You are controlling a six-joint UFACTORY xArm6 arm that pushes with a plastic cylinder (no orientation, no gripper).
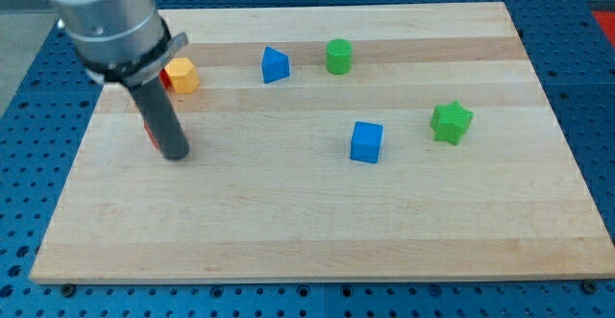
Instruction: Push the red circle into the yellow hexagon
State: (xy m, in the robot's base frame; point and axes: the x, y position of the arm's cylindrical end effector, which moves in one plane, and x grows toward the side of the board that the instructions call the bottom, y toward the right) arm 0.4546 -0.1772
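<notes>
my tip touching red circle, below yellow hexagon

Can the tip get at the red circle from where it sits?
Probably yes. My tip sits right beside a red sliver peeking out at the rod's left, likely the red circle, mostly hidden. The yellow hexagon lies toward the view's top; nothing stands between them.

red circle mostly hidden behind rod, perhaps touching my tip, arm cropped at top
</notes>
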